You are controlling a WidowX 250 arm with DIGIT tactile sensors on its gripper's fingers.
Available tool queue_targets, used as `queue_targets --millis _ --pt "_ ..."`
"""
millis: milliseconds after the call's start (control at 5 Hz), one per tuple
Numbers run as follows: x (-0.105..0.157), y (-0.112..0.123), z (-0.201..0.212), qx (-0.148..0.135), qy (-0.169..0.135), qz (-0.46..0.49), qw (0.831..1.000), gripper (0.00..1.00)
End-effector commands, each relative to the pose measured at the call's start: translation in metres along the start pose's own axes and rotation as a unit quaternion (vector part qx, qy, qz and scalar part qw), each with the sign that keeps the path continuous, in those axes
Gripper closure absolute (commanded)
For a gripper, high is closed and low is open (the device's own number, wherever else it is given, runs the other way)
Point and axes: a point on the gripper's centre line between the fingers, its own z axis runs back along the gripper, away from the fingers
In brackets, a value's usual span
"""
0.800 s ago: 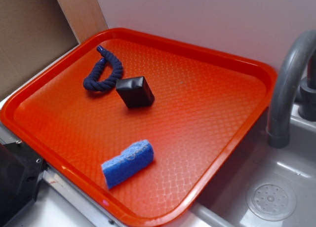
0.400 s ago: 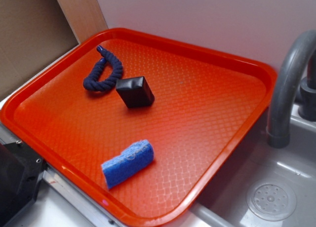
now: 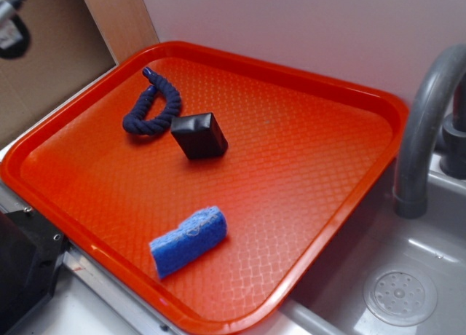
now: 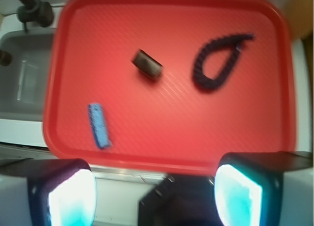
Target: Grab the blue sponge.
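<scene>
Red tray (image 3: 378,113) bearing blue sponge (image 3: 188,240)

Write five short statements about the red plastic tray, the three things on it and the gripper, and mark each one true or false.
1. The small bright blue oblong sponge lies on the red textured plastic tray, near its front edge. True.
2. The gripper is shut on the sponge. False: its pale fingers stand wide apart, high above the tray, holding nothing.
3. The glossy black block sits close beside the dark navy twisted rope. True.
4. The sponge leans against the black block. False: open tray floor lies between them.
5. The grey faucet rises from the middle of the tray. False: it stands beside the tray, over the grey sink.
</scene>
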Motion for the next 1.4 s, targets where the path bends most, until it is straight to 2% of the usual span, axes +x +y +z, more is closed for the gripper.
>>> queue_targets --millis 0,200,400,600,800,1000,1200 --pt "0.019 -0.055 -0.051 -0.045 0.008 -0.075 0.996 0.0" --pt "0.016 -0.073 -0.088 -0.056 0.046 -0.108 0.992 0.0" --pt "0.01 -0.08 -0.118 -0.023 0.078 -0.119 0.99 0.0" --pt "0.003 -0.082 -0.151 -0.006 0.115 -0.135 0.984 0.0" --pt "-0.001 -0.078 -0.17 0.024 0.137 -0.14 0.98 0.0" --pt "-0.004 -0.073 -0.187 0.03 0.157 -0.142 0.977 0.0" --pt "-0.007 -0.074 -0.197 0.05 0.17 -0.148 0.973 0.0"
